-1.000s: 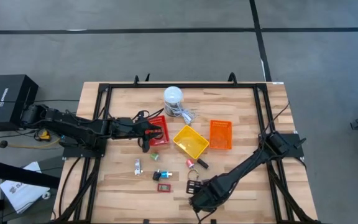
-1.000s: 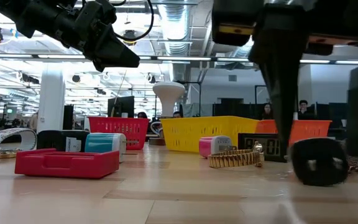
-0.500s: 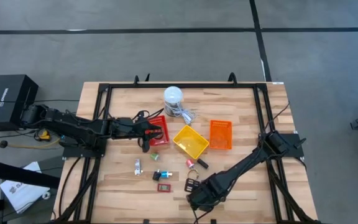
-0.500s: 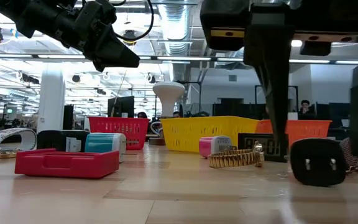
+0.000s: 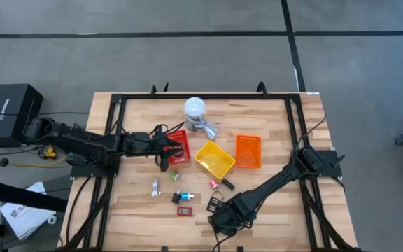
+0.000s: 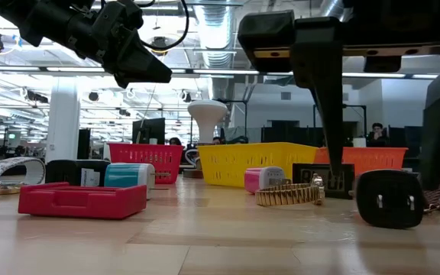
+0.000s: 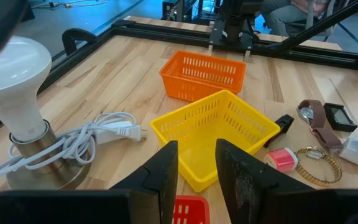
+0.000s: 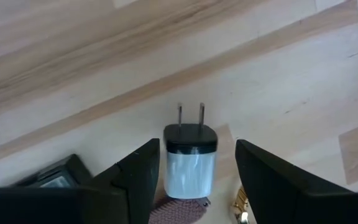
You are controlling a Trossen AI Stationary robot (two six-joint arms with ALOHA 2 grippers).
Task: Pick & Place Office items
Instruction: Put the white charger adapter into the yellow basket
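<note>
The right gripper stays low, fingers spread, above the black charger plug; grasp not yet made; left gripper held slightly parted, empty.

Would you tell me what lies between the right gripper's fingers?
In the right wrist view, a plug adapter lies on the table between the right gripper's open fingers.

right tool shifted leftward, still low over black plug
</note>
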